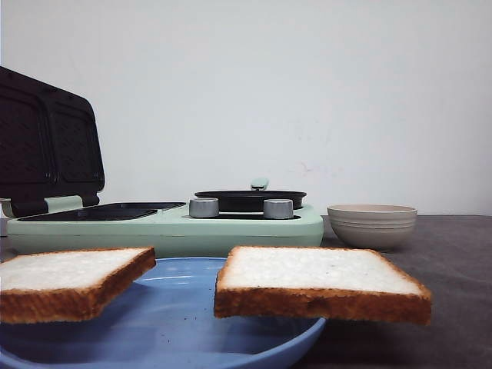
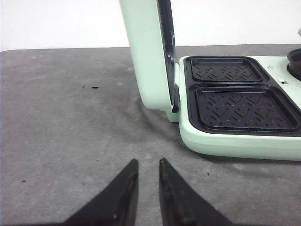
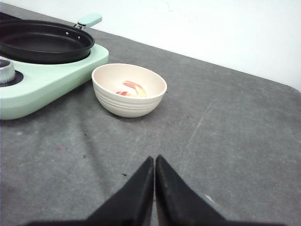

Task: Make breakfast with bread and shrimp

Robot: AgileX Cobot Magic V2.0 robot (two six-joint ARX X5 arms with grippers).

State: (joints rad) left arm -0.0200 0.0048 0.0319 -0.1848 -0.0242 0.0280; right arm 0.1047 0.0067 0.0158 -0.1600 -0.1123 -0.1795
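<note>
Nothing grasped. My left gripper (image 2: 146,176) slightly parted over bare mat; my right gripper (image 3: 154,172) pinched closed, empty. Bread (image 1: 319,280) on blue plate (image 1: 177,327); shrimp (image 3: 131,89) in bowl (image 3: 129,101). Sandwich maker (image 2: 242,106) open: I judge I should part the left jaws wide and grip a slice by its crust.

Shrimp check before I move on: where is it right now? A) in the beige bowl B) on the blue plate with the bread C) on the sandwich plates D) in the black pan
A: the right wrist view shows the pink-orange shrimp lying inside the beige bowl, beside the empty black pan.
</note>
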